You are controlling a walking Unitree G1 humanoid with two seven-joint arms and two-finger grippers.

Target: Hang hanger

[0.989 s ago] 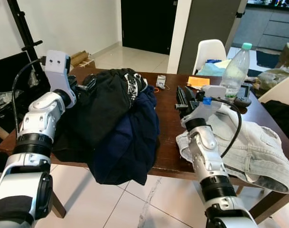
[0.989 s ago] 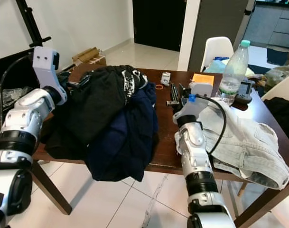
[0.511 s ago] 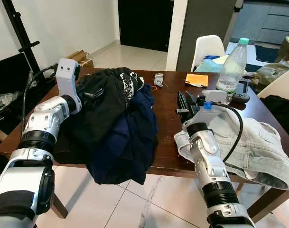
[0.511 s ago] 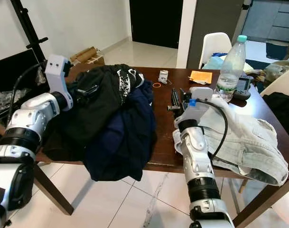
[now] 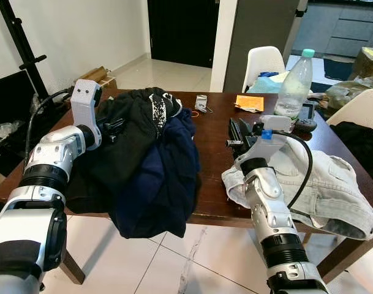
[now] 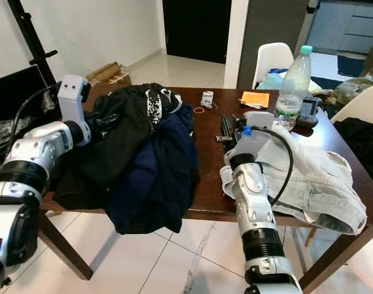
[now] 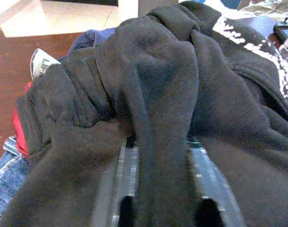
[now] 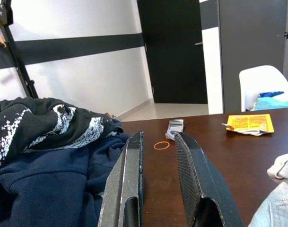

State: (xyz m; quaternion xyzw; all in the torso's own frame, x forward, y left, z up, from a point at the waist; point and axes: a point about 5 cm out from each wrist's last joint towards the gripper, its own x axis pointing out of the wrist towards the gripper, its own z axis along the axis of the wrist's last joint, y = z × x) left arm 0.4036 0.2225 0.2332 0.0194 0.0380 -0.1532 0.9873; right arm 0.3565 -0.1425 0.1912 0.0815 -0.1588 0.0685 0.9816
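Observation:
No hanger can be made out. A black hoodie (image 5: 134, 128) lies heaped over a navy garment (image 5: 165, 177) on the left half of the brown table (image 5: 214, 153). My left gripper (image 5: 113, 127) is pushed into the hoodie from its left side. In the left wrist view a fold of the black fabric (image 7: 153, 71) is pinched between the fingers (image 7: 127, 161). My right gripper (image 5: 236, 130) hovers just above the table's middle, to the right of the pile. Its fingers (image 8: 132, 170) stand a narrow gap apart with nothing between them.
A pale denim jacket (image 5: 327, 190) covers the table's right end under my right arm. Behind it stand a plastic bottle (image 5: 294, 86), an orange paper (image 5: 249, 102) and a rubber band (image 8: 161, 145). A black stand pole (image 5: 18, 46) rises at far left; a white chair (image 5: 264, 61) is behind the table.
The view has shifted slightly. My left gripper has dropped from beside the pile's top and pressed further into the black hoodie. The right arm has held its place.

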